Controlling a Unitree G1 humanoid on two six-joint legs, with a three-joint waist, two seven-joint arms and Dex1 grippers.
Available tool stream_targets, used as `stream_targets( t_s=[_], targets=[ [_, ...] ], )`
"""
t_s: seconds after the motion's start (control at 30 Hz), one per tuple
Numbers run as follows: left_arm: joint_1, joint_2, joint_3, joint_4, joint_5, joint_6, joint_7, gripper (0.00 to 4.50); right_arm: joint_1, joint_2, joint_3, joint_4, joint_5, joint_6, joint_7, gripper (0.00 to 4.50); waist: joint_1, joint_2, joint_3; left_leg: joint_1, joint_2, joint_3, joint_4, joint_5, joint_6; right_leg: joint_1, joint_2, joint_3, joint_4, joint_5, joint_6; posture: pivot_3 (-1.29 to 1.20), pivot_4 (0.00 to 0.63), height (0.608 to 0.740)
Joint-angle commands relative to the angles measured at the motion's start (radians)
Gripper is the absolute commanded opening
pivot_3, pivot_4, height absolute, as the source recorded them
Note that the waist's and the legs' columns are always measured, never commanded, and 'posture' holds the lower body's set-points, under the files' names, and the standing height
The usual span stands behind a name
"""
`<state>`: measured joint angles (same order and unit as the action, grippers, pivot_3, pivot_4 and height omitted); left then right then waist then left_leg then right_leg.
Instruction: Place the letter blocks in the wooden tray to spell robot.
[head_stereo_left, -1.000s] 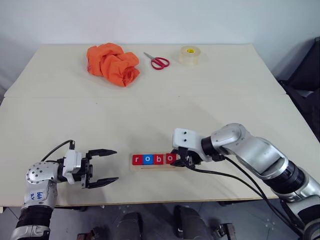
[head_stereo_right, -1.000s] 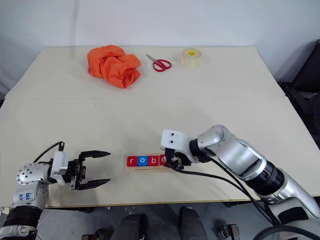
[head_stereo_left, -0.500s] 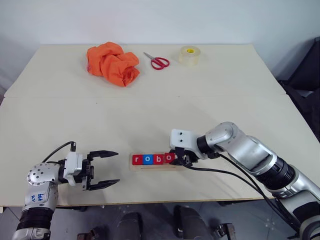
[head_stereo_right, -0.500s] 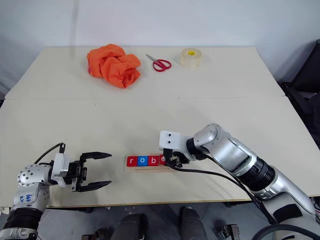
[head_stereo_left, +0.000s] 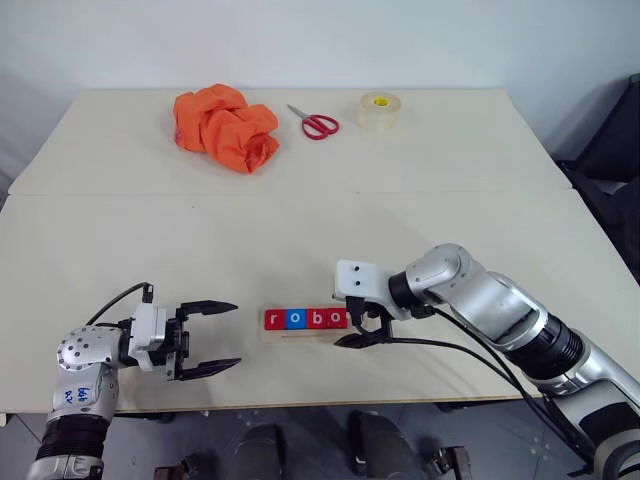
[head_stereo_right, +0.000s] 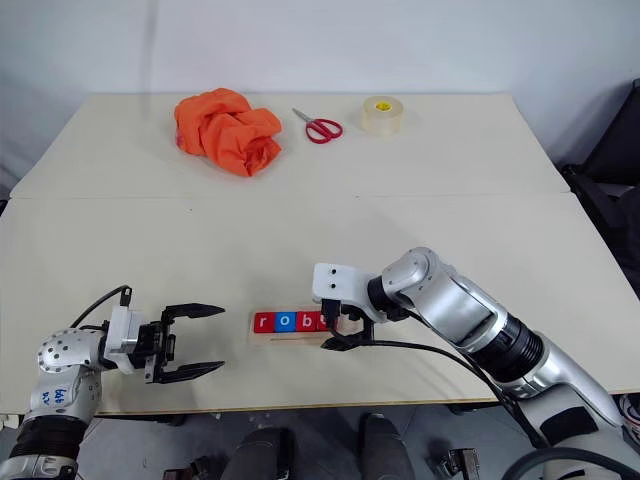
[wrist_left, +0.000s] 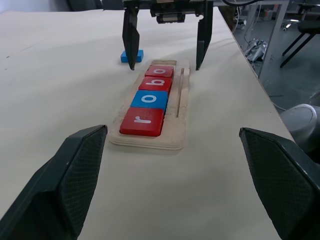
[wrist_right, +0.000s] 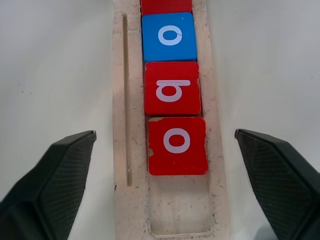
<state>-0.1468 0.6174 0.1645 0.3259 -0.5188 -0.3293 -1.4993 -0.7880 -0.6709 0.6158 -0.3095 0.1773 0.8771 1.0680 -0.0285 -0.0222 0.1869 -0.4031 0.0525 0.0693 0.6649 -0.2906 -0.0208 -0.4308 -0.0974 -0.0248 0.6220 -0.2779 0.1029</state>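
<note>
Right gripper (wrist_left: 164, 64) wide, empty, astride wooden tray (wrist_left: 181, 105)

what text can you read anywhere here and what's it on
"r" on the red block at the tray's near end
"o" on the blue block
"b" on the next red block
"o" on the last red block
Blue handwriting on the left arm's wrist: too small to read.

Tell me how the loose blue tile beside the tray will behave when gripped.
The blue tile looks flat and rigid, so it probably won't roll or flex. Lying flat on the table, its thin edges may slip between fingers. It likely weighs little.
</note>
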Motion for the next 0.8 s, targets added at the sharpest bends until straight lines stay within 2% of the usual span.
stream_targets(
  t_s=[0.03, 0.13, 0.2, 0.3, 0.53, 0.8],
  targets=[
    [-0.008, -0.007, 0.004, -0.015, -0.007, -0.011, -0.005, 4.50, -0.013, -0.014, -0.033, -0.036, 0.000, -0.001, 0.010, 4.49, 0.000, 0.000, 0.000, 0.000, 0.000, 0.000, 0.000, 0.000, 0.000, 0.000, 0.000, 0.000, 0.000, 0.000, 0.000, 0.00, 0.150, 0.740],
    [-0.018, -0.013, 0.002, -0.011, -0.003, -0.010, -0.003, 4.50, 0.016, -0.012, -0.077, -0.059, 0.025, -0.004, -0.003, 4.49, 0.001, 0.000, 0.000, 0.000, 0.000, 0.000, 0.000, 0.000, 0.000, 0.000, 0.000, 0.000, 0.000, 0.000, 0.000, 0.00, 0.150, 0.740],
    [-0.026, -0.016, 0.000, -0.005, -0.001, -0.011, -0.003, 4.50, 0.080, -0.010, -0.165, -0.089, 0.067, -0.085, -0.006, 4.49, 0.003, 0.000, 0.000, 0.000, 0.000, 0.000, 0.000, 0.000, 0.000, 0.000, 0.000, 0.000, 0.000, 0.000, 0.000, 0.00, 0.150, 0.740],
    [-0.034, -0.019, 0.000, 0.003, 0.001, -0.011, -0.003, 4.50, 0.151, -0.030, -0.263, -0.119, 0.097, -0.095, -0.022, 4.49, 0.004, 0.000, 0.000, 0.000, 0.000, 0.000, 0.000, 0.000, 0.000, 0.001, 0.000, -0.001, -0.001, 0.000, 0.000, 0.00, 0.150, 0.740],
    [-0.043, -0.032, -0.001, 0.016, 0.007, -0.010, 0.008, 4.50, 0.448, -0.068, -0.601, -0.138, 0.152, -0.204, -0.115, 4.49, 0.007, 0.000, 0.000, 0.000, -0.001, 0.000, 0.000, 0.000, 0.000, 0.002, 0.000, -0.001, -0.001, 0.000, 0.000, 0.00, 0.150, 0.740],
    [-0.068, -0.031, -0.004, 0.031, 0.008, 0.000, 0.009, 4.50, 0.800, -0.131, -0.919, -0.187, 0.203, -0.300, -0.094, 4.49, 0.007, 0.000, 0.000, 0.001, -0.001, 0.000, 0.000, 0.000, 0.000, 0.002, 0.001, 0.000, -0.001, 0.000, 0.001, 0.00, 0.150, 0.740]
  ],
)
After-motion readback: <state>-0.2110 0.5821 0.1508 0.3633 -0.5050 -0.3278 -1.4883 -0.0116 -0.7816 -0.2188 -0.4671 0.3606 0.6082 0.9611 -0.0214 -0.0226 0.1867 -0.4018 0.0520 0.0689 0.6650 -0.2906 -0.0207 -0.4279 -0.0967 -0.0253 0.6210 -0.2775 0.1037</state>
